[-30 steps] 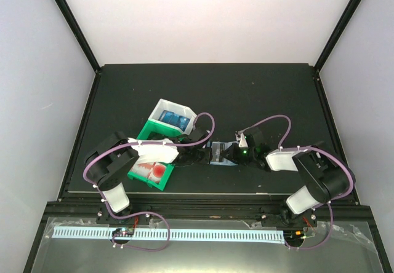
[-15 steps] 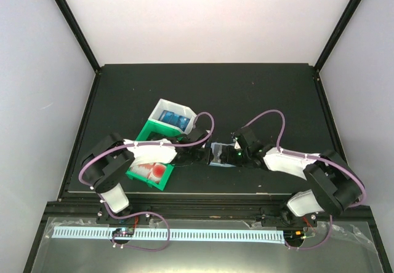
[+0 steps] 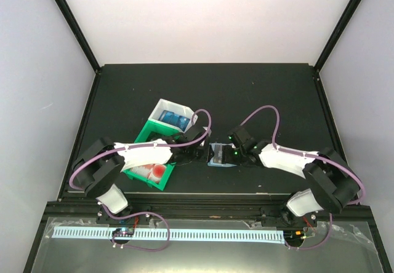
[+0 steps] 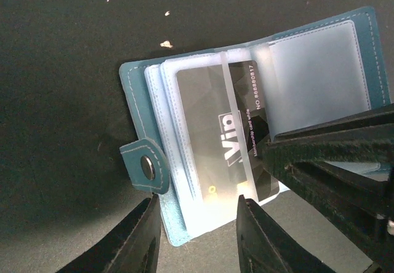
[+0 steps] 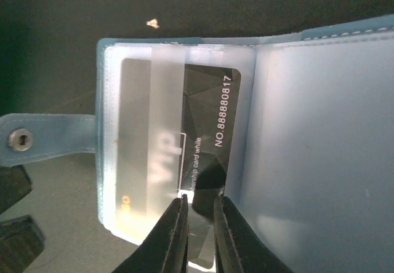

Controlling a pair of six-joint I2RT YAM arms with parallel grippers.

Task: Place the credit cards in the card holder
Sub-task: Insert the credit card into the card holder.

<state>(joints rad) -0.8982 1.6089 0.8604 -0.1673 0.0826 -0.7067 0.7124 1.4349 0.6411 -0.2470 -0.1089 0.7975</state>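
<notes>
Left gripper (image 4: 198, 224) reaching inward, jaws apart, right gripper (image 5: 200, 214) facing it (close by), jaws narrowly parted.

Black card (image 5: 206, 110) in the holder (image 5: 61, 139): big "VIP", "NO.888880817" along one edge, tiny "membership card" line beside it. Rest of that line looks like "while".

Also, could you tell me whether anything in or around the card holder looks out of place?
The black VIP card sits only partly under a clear sleeve of the card holder, its numbered half bare, so it looks unfinished. A few white specks lie on the dark table nearby.
</notes>
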